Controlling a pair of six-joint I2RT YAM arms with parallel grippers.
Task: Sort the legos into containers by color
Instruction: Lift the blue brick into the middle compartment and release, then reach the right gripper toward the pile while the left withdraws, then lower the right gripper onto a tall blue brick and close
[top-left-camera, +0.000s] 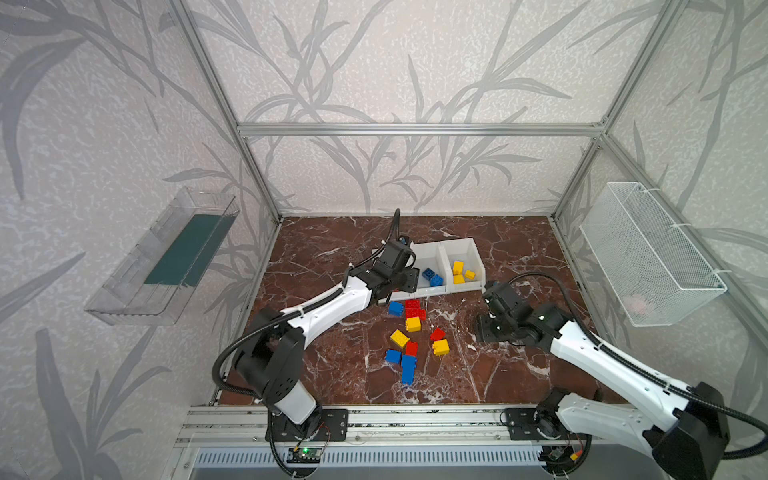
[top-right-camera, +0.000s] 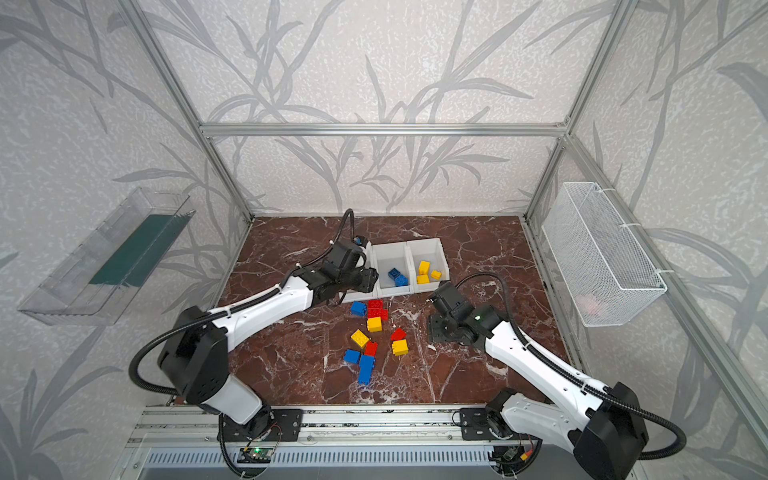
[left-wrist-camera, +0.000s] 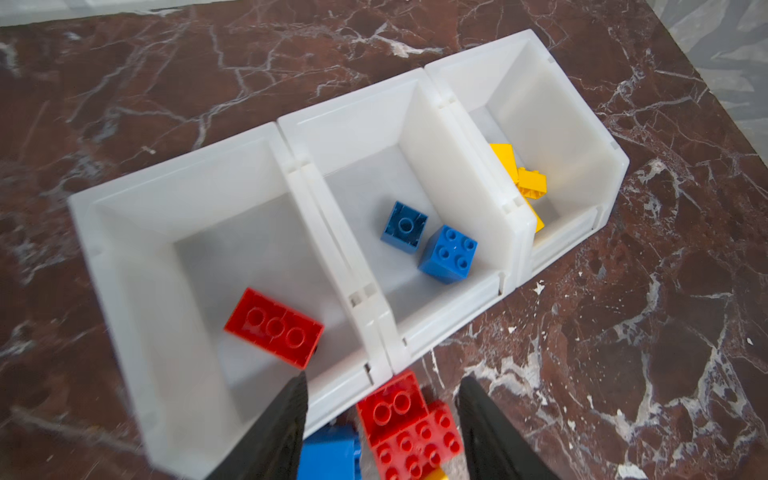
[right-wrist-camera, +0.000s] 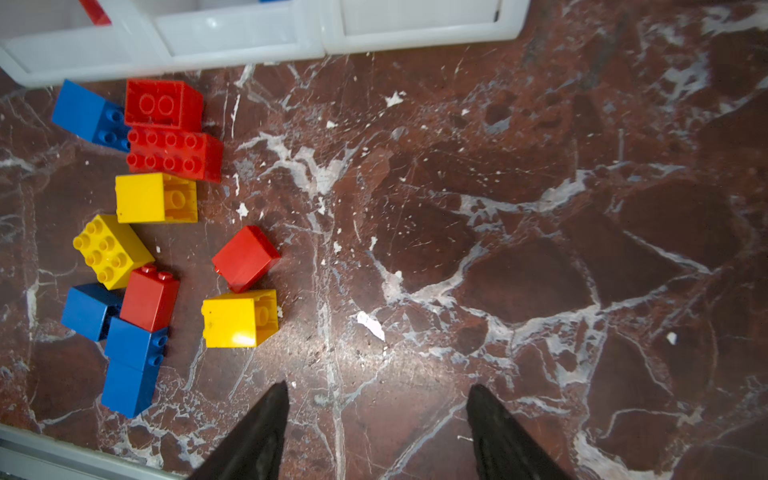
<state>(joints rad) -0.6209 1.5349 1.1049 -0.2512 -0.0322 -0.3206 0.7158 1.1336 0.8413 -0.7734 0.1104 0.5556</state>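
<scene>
left pincer (left-wrist-camera: 382, 384): jaws apart with nothing between them. It hangs at the front edge of the red bin, bottom middle of the left wrist view.
red bin (left-wrist-camera: 166, 164): leftmost of the three white bins in that view. One red brick (left-wrist-camera: 274, 328) lies inside near the front wall, hollow side up, clear of the pincer.
blue bin (left-wrist-camera: 349, 99): the middle one. It holds two blue bricks (left-wrist-camera: 449, 253), one studs up and one flipped over, just beside each other.
yellow bin (left-wrist-camera: 478, 52): right end of the row. The yellow bricks (left-wrist-camera: 531, 183) are bunched against its left wall, and a top view shows three (top-left-camera: 458, 268).
right pincer (right-wrist-camera: 378, 388): open and empty, over bare table (right-wrist-camera: 540, 249) at the bottom middle of the right wrist view, right of the pile.
pile (top-left-camera: 411, 332): loose bricks on the table, centre frame in both top views, just below the bins.
reds (right-wrist-camera: 174, 153): four. Two touch each other right by the bin fronts, and two sit lower down.
yellows (right-wrist-camera: 156, 197): three, spread through the middle of the pile.
blues (right-wrist-camera: 133, 365): one at upper left by the bins, the rest at lower left in the right wrist view.
basket (top-left-camera: 648, 249): white wire, on the right wall.
tray (top-left-camera: 166, 257): clear plastic, on the left wall.
</scene>
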